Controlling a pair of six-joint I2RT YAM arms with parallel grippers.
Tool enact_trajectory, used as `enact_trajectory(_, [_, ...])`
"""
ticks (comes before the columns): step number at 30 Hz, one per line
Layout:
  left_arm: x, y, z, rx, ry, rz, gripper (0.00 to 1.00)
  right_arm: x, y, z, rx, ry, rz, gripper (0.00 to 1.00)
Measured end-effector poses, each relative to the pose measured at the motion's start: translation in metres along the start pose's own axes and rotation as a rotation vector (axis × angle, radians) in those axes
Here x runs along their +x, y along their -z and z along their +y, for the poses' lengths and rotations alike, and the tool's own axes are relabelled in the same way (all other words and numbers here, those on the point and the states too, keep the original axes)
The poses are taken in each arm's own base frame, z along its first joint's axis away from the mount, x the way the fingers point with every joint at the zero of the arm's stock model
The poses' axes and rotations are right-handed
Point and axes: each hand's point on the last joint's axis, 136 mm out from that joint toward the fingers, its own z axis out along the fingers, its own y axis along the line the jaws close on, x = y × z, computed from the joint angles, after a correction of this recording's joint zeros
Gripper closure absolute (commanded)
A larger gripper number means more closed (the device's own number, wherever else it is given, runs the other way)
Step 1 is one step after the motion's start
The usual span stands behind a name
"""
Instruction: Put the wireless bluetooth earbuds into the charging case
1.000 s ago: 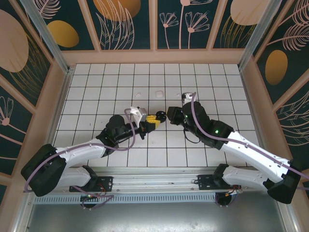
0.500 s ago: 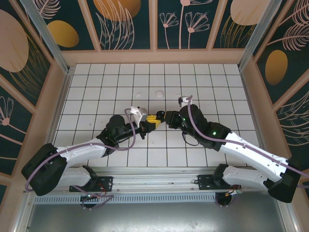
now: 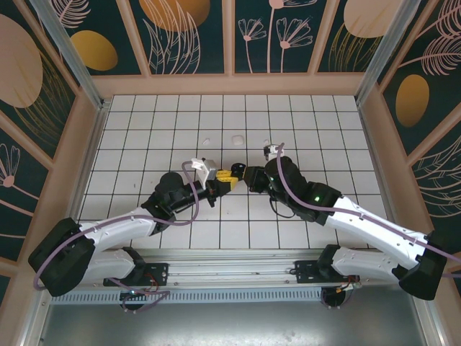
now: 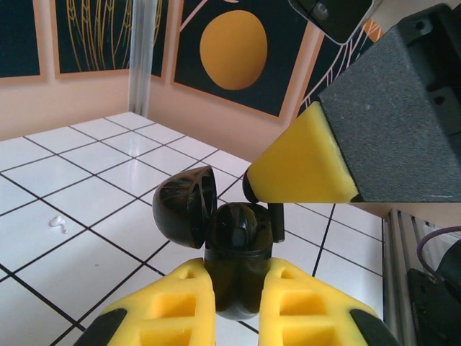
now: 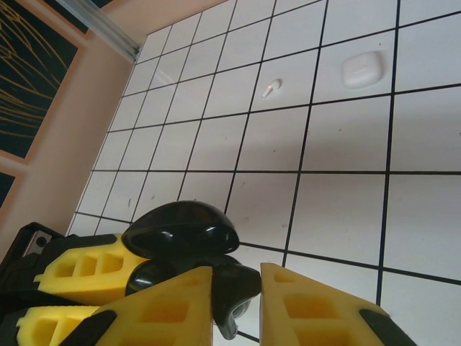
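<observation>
White tiled surface (image 3: pixel 144 130) with black grid lines, boxed in by peach walls (image 3: pixel 230 84) with dark floral panels at the back and both sides, so those edges are closed off. Both arms meet over the middle tiles, and there's lots of bare tile all around the black charging case (image 4: pixel 238 252).

The left gripper (image 4: pixel 238 288) has its yellow jaws clamped on the lower body of that case. The lid (image 4: pixel 186 209) is flipped open and tilted off to one side. The right gripper (image 5: pixel 234 295) sits just above the case with its jaws pinched on a black earbud (image 4: pixel 276 220), stem pointing down right at the case's rim. Whether it's touching, I can't tell, and the inside of the case is too dark to make out.

Well beyond the black case, toward the back wall, a closed white charging case (image 5: pixel 361 68) lies flat on a tile. A white earbud (image 5: pixel 270 88) lies near it, and a second white earbud (image 4: pixel 57 223) lies on the tiles out that way too.
</observation>
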Motion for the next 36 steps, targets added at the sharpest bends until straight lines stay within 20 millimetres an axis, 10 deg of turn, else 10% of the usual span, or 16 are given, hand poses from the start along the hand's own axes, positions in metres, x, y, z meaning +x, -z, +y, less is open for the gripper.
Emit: enact_trajectory(36, [-0.008,0.010,0.008,-0.087,0.027,0.025,1.00,-0.038,-0.023,0.035,0.019,0.065,-0.038,0.80])
